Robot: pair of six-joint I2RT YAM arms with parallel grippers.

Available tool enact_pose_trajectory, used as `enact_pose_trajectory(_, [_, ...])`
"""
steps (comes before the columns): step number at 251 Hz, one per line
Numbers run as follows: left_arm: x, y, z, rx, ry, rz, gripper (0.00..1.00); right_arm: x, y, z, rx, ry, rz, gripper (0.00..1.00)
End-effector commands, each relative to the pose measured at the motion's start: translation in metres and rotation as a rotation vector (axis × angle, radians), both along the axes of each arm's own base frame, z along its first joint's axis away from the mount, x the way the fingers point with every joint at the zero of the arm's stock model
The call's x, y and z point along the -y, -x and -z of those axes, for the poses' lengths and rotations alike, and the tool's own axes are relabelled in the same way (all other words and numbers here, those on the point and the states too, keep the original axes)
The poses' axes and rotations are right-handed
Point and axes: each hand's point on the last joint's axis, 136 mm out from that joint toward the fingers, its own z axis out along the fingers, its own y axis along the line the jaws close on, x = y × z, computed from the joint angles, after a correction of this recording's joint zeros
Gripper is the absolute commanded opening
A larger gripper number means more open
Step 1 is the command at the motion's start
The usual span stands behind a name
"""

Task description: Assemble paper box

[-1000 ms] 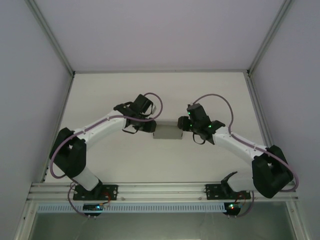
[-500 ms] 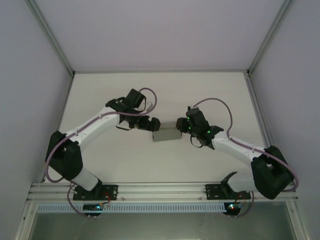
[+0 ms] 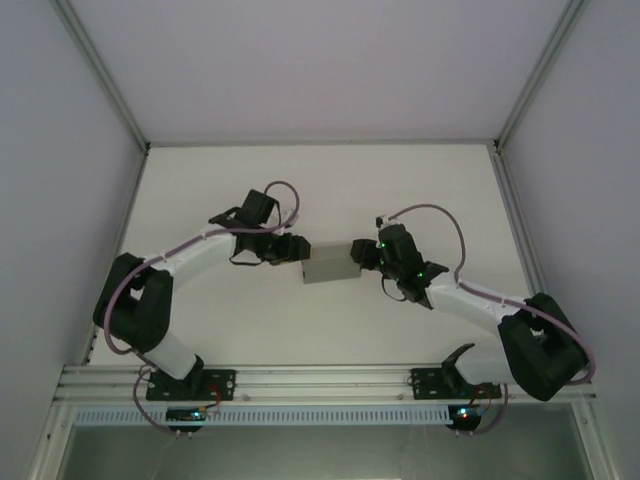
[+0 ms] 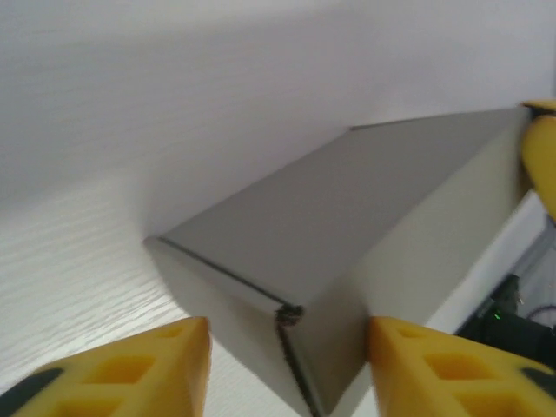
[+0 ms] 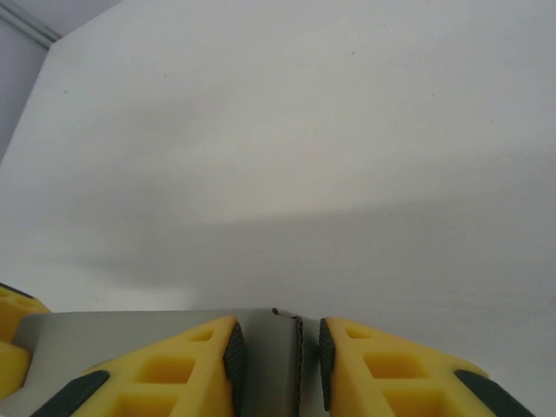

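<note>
Reaching in from the near edge of the table [image 3: 330,190], the left arm [image 3: 190,260] and right arm [image 3: 480,300] are pictured meeting at the paper box [image 3: 330,266], a plain grey folded shape set at mid-table between them. Its right end wall is pinched between the fingers of the right gripper [image 5: 278,334]. Its left corner is straddled by the fingers of the left gripper [image 4: 287,326]; whether it is clamped there cannot be told. Beyond the box, white tabletop is backed by pale walls [image 3: 300,70].

Robot lab cell, white panel walls [image 3: 60,150], aluminium frame rail [image 3: 330,378] (arms [image 3: 195,252] bolted on), white table [image 3: 320,185]
</note>
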Motion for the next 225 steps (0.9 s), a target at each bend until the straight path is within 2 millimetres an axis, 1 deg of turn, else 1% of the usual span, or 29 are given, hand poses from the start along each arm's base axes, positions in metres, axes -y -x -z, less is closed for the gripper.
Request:
enact_pose_trajectory(1, [-0.011, 0.012, 0.045, -0.089, -0.049, -0.064, 0.34, 0.037, 0.086, 0.111, -0.409, 0.206, -0.094, 0.29])
enact_pose_trajectory(41, [-0.022, 0.026, 0.065, -0.128, -0.061, -0.104, 0.16, 0.039, 0.095, 0.123, -0.418, 0.169, -0.108, 0.18])
enact_pose_trajectory(59, [-0.026, 0.032, 0.073, -0.140, -0.072, -0.117, 0.08, 0.039, 0.097, 0.125, -0.400, 0.167, -0.129, 0.09])
enact_pose_trajectory(80, [-0.028, 0.036, 0.078, -0.145, -0.081, -0.121, 0.00, 0.046, 0.098, 0.129, -0.386, 0.185, -0.118, 0.00])
enact_pose_trajectory(94, [-0.029, 0.037, 0.080, -0.145, -0.090, -0.120, 0.00, 0.050, 0.097, 0.129, -0.370, 0.187, -0.106, 0.00])
enact_pose_trajectory(123, [-0.029, 0.035, 0.081, -0.137, -0.108, -0.119, 0.00, 0.049, 0.092, 0.127, -0.330, 0.178, -0.110, 0.00])
enact_pose_trajectory(143, [-0.029, 0.030, 0.075, -0.116, -0.125, -0.113, 0.00, 0.047, 0.087, 0.121, -0.308, 0.174, -0.109, 0.00])
enact_pose_trajectory(151, [-0.029, 0.027, 0.071, -0.104, -0.138, -0.109, 0.00, 0.045, 0.082, 0.115, -0.299, 0.167, -0.107, 0.00])
enact_pose_trajectory(156, [-0.029, 0.027, 0.068, -0.099, -0.150, -0.101, 0.06, 0.043, 0.080, 0.111, -0.295, 0.162, -0.111, 0.00])
enact_pose_trajectory(167, [-0.029, 0.022, 0.060, -0.077, -0.181, -0.089, 0.23, 0.038, 0.073, 0.098, -0.283, 0.150, -0.128, 0.00])
enact_pose_trajectory(173, [-0.031, 0.019, 0.056, -0.063, -0.204, -0.084, 0.29, 0.037, 0.068, 0.091, -0.283, 0.151, -0.126, 0.00])
enact_pose_trajectory(199, [-0.037, 0.003, 0.034, 0.004, -0.302, -0.083, 0.52, 0.030, 0.047, 0.051, -0.247, 0.190, -0.141, 0.24])
enact_pose_trajectory(205, [-0.038, -0.002, 0.028, 0.019, -0.314, -0.087, 0.56, 0.030, 0.042, 0.042, -0.243, 0.199, -0.136, 0.28])
enact_pose_trajectory(214, [-0.037, -0.008, 0.019, 0.046, -0.319, -0.086, 0.63, 0.028, 0.035, 0.028, -0.230, 0.208, -0.129, 0.34])
enact_pose_trajectory(225, [-0.032, -0.018, 0.003, 0.092, -0.305, -0.086, 0.71, 0.028, 0.026, 0.011, -0.212, 0.218, -0.117, 0.43])
